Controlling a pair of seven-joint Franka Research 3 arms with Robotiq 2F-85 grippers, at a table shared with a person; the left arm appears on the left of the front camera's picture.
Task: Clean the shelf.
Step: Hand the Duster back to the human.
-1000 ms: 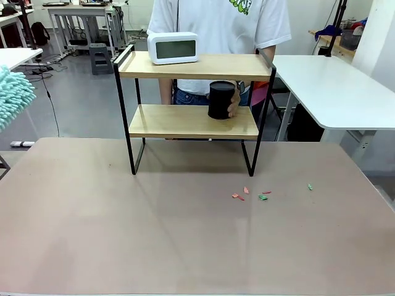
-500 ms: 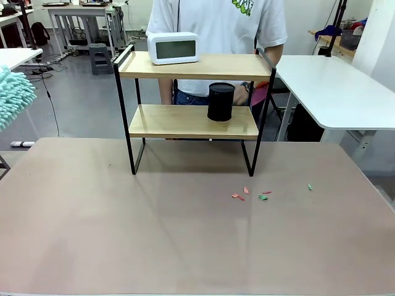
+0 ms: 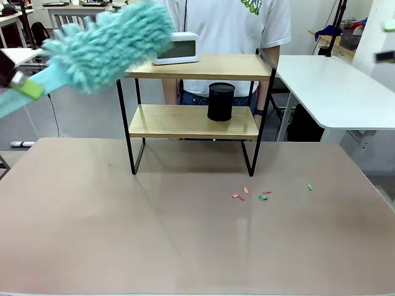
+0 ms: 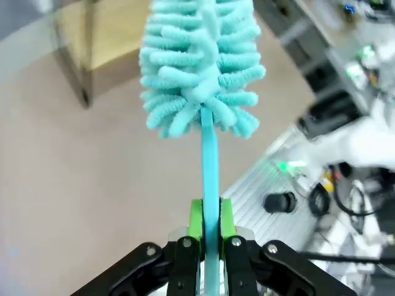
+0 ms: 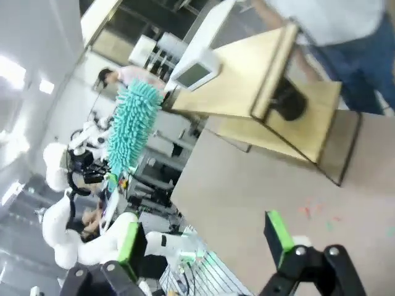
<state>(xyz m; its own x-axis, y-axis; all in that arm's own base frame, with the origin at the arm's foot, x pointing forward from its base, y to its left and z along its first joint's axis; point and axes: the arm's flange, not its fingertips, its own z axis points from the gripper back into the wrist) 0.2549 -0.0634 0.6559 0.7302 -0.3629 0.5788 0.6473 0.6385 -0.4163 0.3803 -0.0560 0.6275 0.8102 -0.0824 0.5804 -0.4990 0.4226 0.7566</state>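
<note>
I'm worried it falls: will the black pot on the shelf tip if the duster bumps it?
Probably not easily: the black pot stands upright, hardly taller than wide. The duster looks soft and fluffy, so it may only nudge it.

a brownish table [image 3: 185,246] is seen carrying a small two-tier shelf [image 3: 173,124], which is stood on four black legs at the far middle of the tabletop. on the upper board a white clock [image 3: 183,49] is set at the left end, its left part hidden. on the lower board a black cylinder [image 3: 221,102] is stood upright, right of centre. a few small red and green scraps [image 3: 250,194] are scattered on the tabletop just nearer than the shelf's right legs, and one green scrap [image 3: 310,186] is left apart, further right.
</note>
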